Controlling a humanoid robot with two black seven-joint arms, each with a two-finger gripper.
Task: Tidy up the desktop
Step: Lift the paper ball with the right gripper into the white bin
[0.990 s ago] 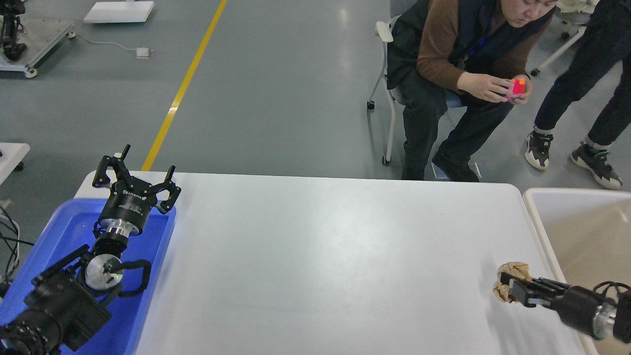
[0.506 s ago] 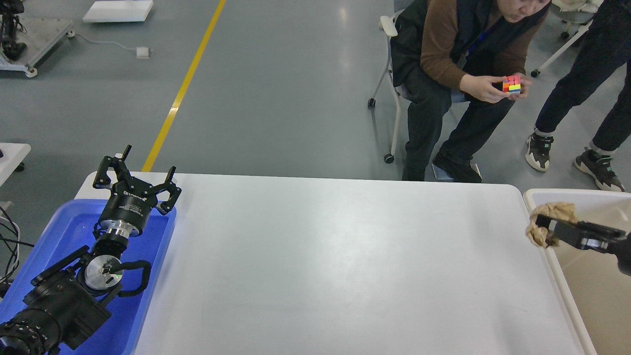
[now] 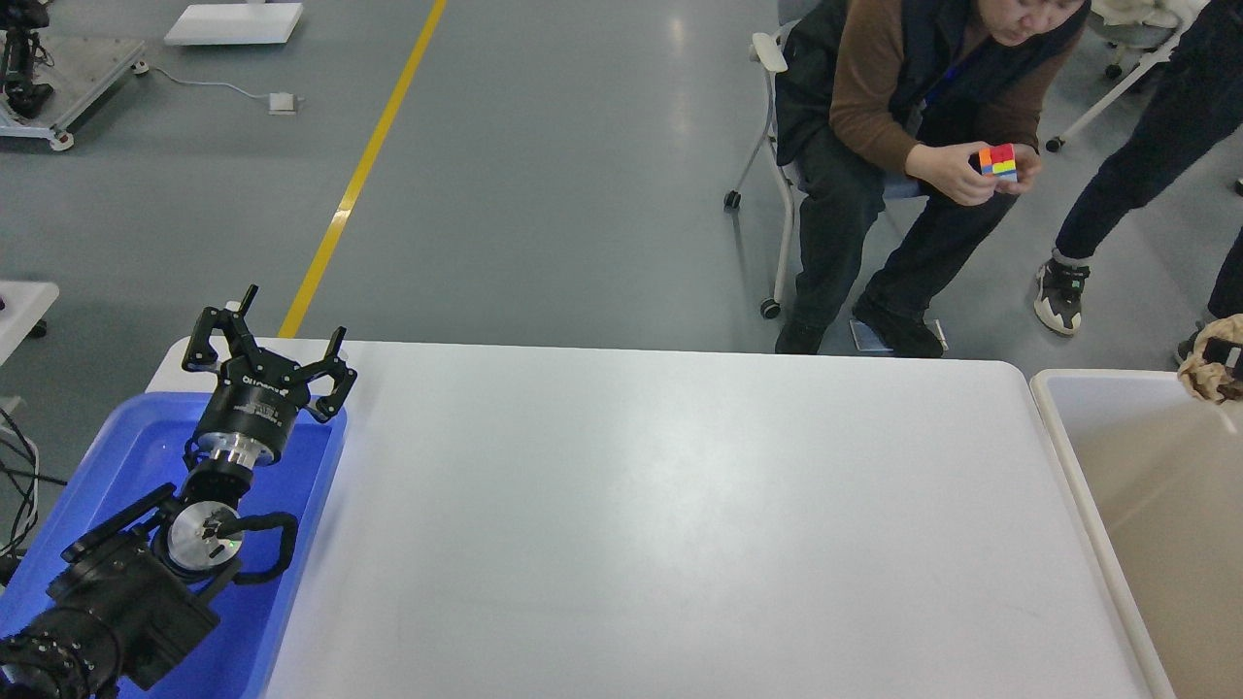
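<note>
Left gripper (image 3: 267,351): fingers standing spread apart, pinching nothing, hovering over the far end of the blue tray (image 3: 296,544), its black arm coming in from the lower left corner

Right gripper (image 3: 1231,357): only a dark sliver showing at the right edge of the head view, fingers not distinguishable, but it is closed on a crumpled brown paper wad (image 3: 1207,361), which is hanging over the far rim of the beige bin (image 3: 1068,456)

Counter (image 3: 660,524): the glossy white desktop with rounded corners, lying across the middle and lower part of the view, between the blue tray on the left and the beige bin on the right, its surface reflecting the ceiling light

Beyond the counter: a seated person (image 3: 903,126) holding a multicoloured puzzle cube (image 3: 998,161) in both hands; a second person's legs (image 3: 1136,165) showing at far right; a yellow floor line (image 3: 364,165) running across the grey floor
</note>
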